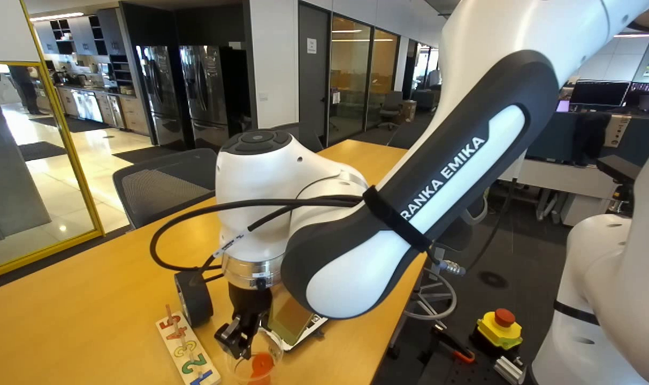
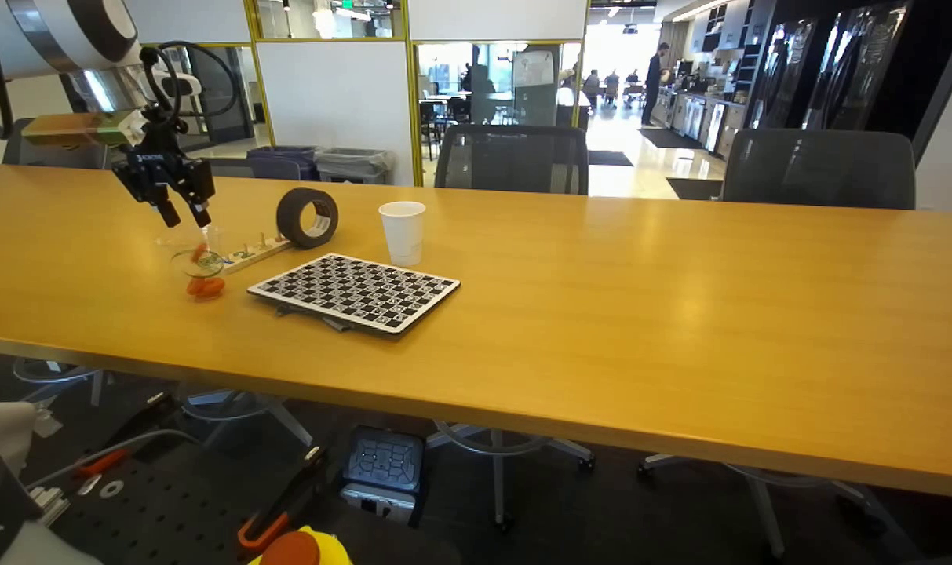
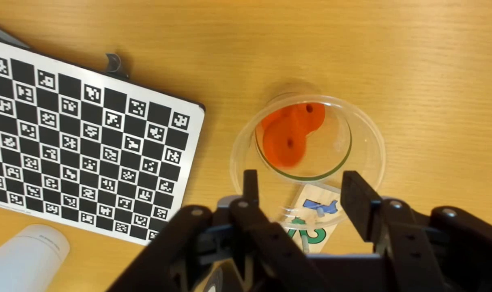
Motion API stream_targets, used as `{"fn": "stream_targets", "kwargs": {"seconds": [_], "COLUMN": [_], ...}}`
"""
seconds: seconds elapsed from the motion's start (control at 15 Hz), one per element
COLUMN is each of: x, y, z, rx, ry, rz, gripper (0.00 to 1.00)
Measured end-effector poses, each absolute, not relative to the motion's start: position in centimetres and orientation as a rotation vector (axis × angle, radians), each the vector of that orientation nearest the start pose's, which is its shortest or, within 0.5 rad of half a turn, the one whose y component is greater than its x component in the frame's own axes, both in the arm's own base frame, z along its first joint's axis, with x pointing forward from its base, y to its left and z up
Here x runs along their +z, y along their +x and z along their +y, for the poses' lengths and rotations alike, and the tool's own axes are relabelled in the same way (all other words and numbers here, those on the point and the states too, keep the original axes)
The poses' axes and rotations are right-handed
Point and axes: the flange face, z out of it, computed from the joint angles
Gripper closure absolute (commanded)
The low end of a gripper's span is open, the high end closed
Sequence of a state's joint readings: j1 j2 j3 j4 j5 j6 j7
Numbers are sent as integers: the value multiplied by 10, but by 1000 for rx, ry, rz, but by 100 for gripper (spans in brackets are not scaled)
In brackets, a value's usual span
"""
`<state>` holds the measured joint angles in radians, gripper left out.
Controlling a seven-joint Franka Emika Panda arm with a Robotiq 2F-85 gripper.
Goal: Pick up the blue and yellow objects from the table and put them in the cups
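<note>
Orange-red pieces [image 3: 286, 140] lie at the bottom of the clear plastic cup [image 3: 380, 150], and they show through its wall in both exterior views [image 1: 261, 365] [image 2: 206, 288]. The white paper cup [image 2: 403, 235] stands upright on the yellowish table [image 2: 680, 329]; its side also shows in the wrist view [image 3: 29, 257]. Its inside is hidden. No loose blue piece shows. My gripper [image 3: 296, 176] is open, with nothing between its fingers. In an exterior view the gripper [image 2: 187, 222] points down just above the clear cup, apart from it.
A wooden strip [image 1: 188, 353] with coloured numbers and pegs lies beside the clear cup. A black roll [image 2: 291, 216] stands on edge at the strip's far end. A checkered board [image 2: 358, 290] lies between the two cups. The table's edge [image 2: 476, 404] runs along the front.
</note>
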<state>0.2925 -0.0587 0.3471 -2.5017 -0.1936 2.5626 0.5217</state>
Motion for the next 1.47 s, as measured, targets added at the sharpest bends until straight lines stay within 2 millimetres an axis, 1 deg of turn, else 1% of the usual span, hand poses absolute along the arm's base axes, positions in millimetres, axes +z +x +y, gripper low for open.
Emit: {"fn": "stream_targets", "kwargs": {"seconds": [0.07,0.13,0.4,0.53,0.6,0.73,0.8,1.0,1.2,1.47], "x": [315,315,315,316,319,330,338,374,418,473], "y": [379,379,380,384,387,395,398,398,382,347], "z": [285,285,282,275,268,245,232,188,144,83], "rx": [-270,-270,-264,-254,-243,-208,-186,-80,41,140], "ry": [-3150,-3150,-3151,-3158,-3168,-3200,-3218,-3263,-3277,-3267], "rz": [-439,-441,-456,-461,-457,-439,-431,-431,-455,-407], "gripper": [5,0,0,0,0,0,0,0,0,0]}}
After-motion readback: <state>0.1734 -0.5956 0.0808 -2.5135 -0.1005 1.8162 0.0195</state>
